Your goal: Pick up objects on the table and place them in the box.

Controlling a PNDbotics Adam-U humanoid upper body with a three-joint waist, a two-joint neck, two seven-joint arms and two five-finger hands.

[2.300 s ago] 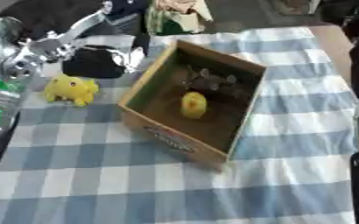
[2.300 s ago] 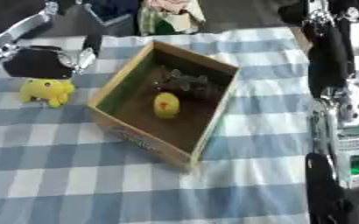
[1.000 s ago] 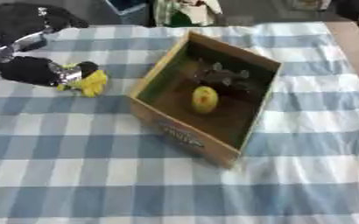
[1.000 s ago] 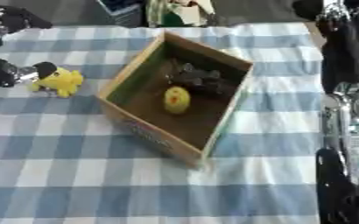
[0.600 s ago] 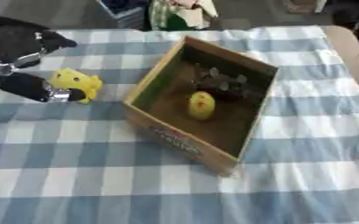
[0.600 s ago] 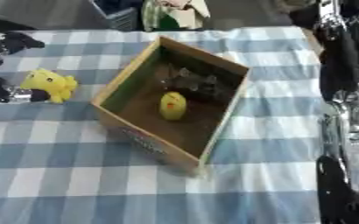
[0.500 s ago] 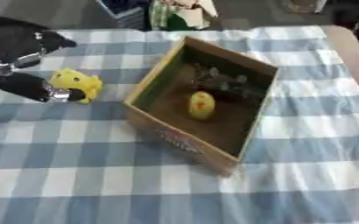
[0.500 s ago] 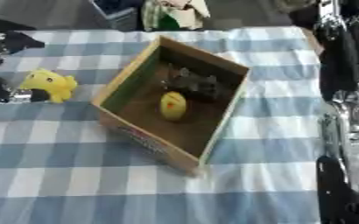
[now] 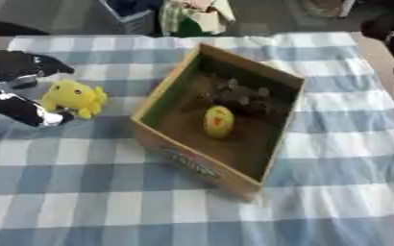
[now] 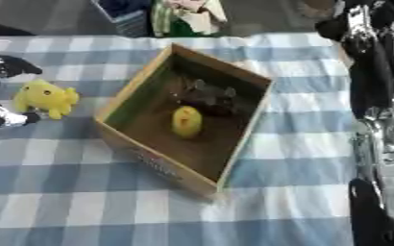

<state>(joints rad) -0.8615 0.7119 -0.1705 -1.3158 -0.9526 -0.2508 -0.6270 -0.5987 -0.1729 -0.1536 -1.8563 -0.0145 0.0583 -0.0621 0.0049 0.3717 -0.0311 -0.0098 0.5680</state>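
A yellow plush toy (image 9: 72,97) lies on the checked cloth, left of the cardboard box (image 9: 199,164). My left hand (image 9: 22,109) sits at the toy's left, open: black fingers (image 9: 19,66) spread above the toy, and one lower digit touches its underside. The toy rests on the table. Inside the box lie a yellow rounded object (image 9: 219,121) and a dark lumpy object (image 9: 238,96). My right hand (image 10: 367,209) shows at the upper right edge, at the upper end of the black and silver arm, far from the box's contents.
The blue and white checked tablecloth (image 9: 82,202) covers the table. At the far edge stand a dark blue container (image 9: 133,9) and a green and white item (image 9: 192,14). The table's right edge (image 9: 370,48) runs well away from the box.
My left hand came down from the upper left to the toy's left side and has barely moved in the last half second. The camera has shifted; the toy and box stay put.
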